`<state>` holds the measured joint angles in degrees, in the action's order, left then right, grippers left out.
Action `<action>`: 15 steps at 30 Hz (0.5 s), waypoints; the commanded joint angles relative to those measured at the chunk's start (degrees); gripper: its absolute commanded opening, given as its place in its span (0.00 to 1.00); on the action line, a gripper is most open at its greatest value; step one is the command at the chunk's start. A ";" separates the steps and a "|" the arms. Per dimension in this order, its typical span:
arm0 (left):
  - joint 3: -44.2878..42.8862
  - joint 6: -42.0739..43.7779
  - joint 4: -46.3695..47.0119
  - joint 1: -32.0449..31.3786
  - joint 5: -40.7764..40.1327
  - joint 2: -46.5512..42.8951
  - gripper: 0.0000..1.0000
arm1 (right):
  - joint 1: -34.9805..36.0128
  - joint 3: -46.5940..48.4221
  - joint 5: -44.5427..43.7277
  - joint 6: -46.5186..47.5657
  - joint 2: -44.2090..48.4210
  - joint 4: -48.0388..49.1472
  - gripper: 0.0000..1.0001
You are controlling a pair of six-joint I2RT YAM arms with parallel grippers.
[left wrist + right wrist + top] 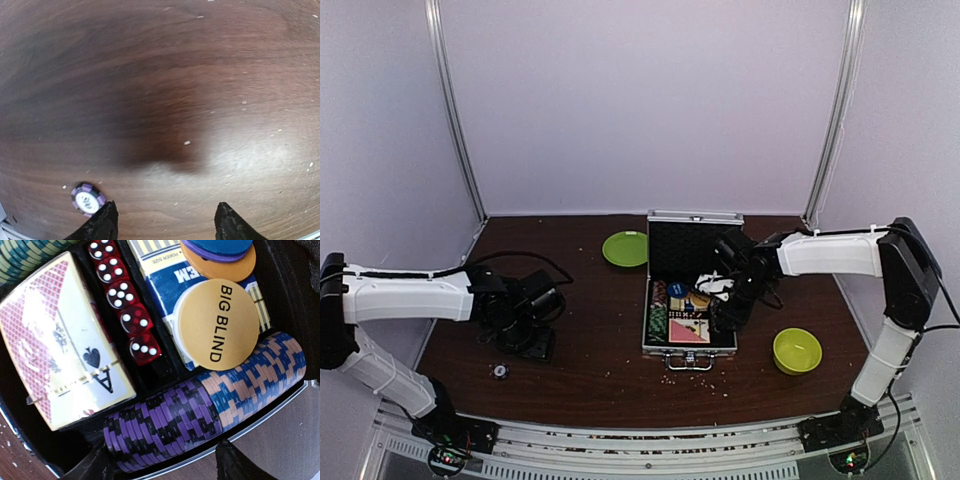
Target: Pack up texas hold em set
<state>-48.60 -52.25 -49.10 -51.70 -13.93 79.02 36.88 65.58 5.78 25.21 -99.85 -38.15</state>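
The silver case (690,345) lies open at the table's middle with its lid (695,243) upright. In the right wrist view it holds a row of purple-black chips (165,425), blue-tan chips (255,377), a red card deck (65,365), a blue deck (160,280), red dice (125,305), and a "BIG BLIND" disc (218,325) below orange, purple and blue discs (220,255). My right gripper (162,467) is open and empty just over the purple chips at the case's edge. One loose purple-white chip (88,199) lies on the table beside my open left gripper (165,222), short of its left fingertip (102,222).
A flat green plate (625,248) lies left of the case lid. A yellow-green bowl (797,350) stands right of the case. Small crumbs dot the brown table (590,350). The loose chip (500,371) lies near the table's front left.
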 commanded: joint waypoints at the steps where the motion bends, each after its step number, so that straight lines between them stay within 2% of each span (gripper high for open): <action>1: 0.51 -0.26 -4.68 2.76 1.79 -2.96 0.70 | -0.58 2.44 6.20 1.53 4.85 -4.99 0.71; 10: 6.74 -0.59 -6.70 11.21 8.15 -7.02 0.72 | -3.72 -2.18 15.14 2.60 16.40 -9.13 0.72; 15: 9.08 0.87 -4.95 15.95 10.37 -7.51 0.71 | -6.15 -9.49 21.42 3.21 24.48 -4.28 0.72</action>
<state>-40.58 -52.31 -54.57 -38.59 -6.31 72.44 32.21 61.52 20.67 27.35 -79.96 -44.75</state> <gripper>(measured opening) 0.711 0.720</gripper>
